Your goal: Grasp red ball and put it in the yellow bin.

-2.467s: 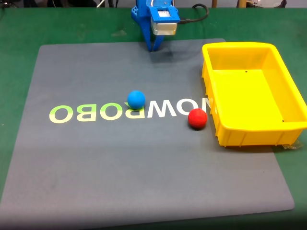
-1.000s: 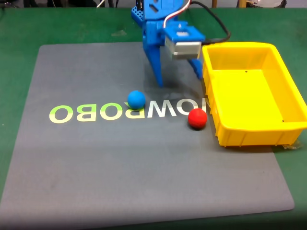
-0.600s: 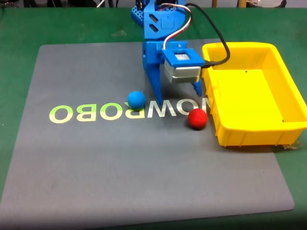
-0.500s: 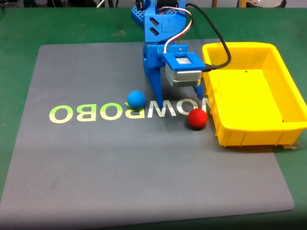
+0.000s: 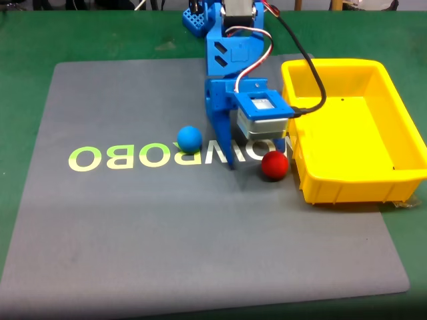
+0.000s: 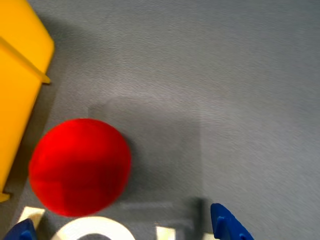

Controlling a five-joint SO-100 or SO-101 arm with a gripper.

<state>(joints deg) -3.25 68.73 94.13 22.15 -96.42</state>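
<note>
The red ball [image 5: 274, 165] is seen resting on the grey mat [image 5: 133, 233], near the mat's right edge in the fixed view, just beside the near left corner of the yellow bin [image 5: 320, 187]; whether ball and bin touch cannot be told. In the wrist view the red ball [image 6: 80, 166] lies at lower left, with the wall of the yellow bin [image 6: 17, 85] close by along the left edge and a shadowed strip of grey mat [image 6: 225, 75] between them.

The blue claw [image 5: 257, 160] is held low over the mat, just behind and to the left of the red ball in the fixed view, its fingers spread wide. One long finger [image 5: 227, 143] reaches down to the mat between the two balls; the other is largely hidden behind the grey servo block [image 5: 261, 119]. In the wrist view the two blue fingertips [image 6: 227, 227] are seen at the bottom edge, well apart, with the claw [image 6: 125, 230] open and nothing gripped; the ball sits ahead of the gap, nearer the left tip.

The blue ball [image 5: 189, 138] rests on the mat's pale lettering [image 5: 113, 157], left of the claw. The mat is carried by a green surface [image 5: 27, 40], and the bin lies partly over the mat's right edge
</note>
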